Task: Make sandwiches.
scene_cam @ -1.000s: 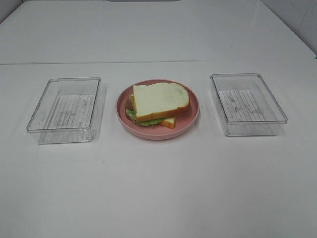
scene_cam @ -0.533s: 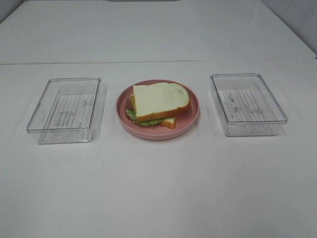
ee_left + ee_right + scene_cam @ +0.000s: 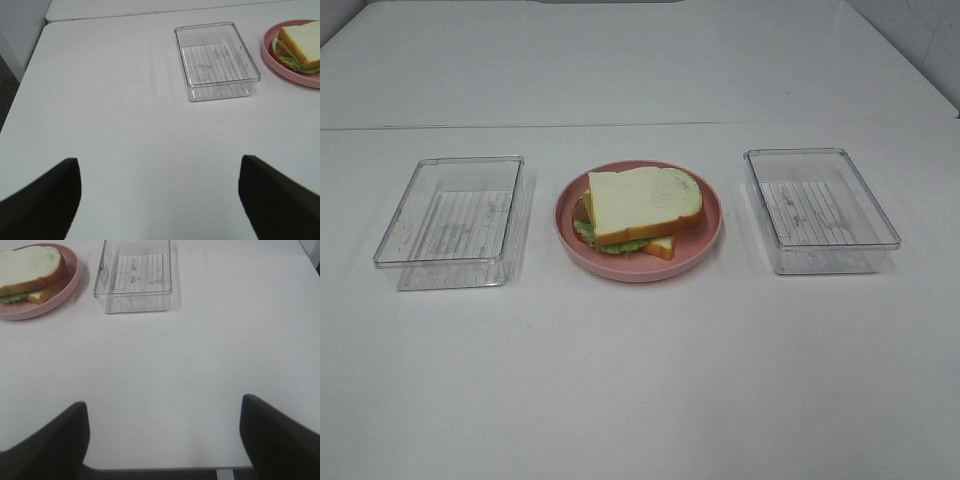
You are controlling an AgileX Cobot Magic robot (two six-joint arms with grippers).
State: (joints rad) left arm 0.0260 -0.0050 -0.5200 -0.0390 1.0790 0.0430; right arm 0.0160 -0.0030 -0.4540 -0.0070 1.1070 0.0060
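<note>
White-bread sandwich (image 3: 642, 211) stacked on plate (image 3: 705, 238), between two trays. Likely light, loose-layered, prone to sliding; best pinched across crust edges. Left claw (image 3: 159, 197) and right claw (image 3: 164, 436) wide open, empty, well back.

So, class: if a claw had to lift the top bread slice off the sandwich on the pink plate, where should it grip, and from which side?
Probably across the top bread slice at its two long crust edges, coming straight down from above. It lies flat, tilted a little, on the stack, and the raised rim of the pink plate hampers a low sideways approach.
</note>
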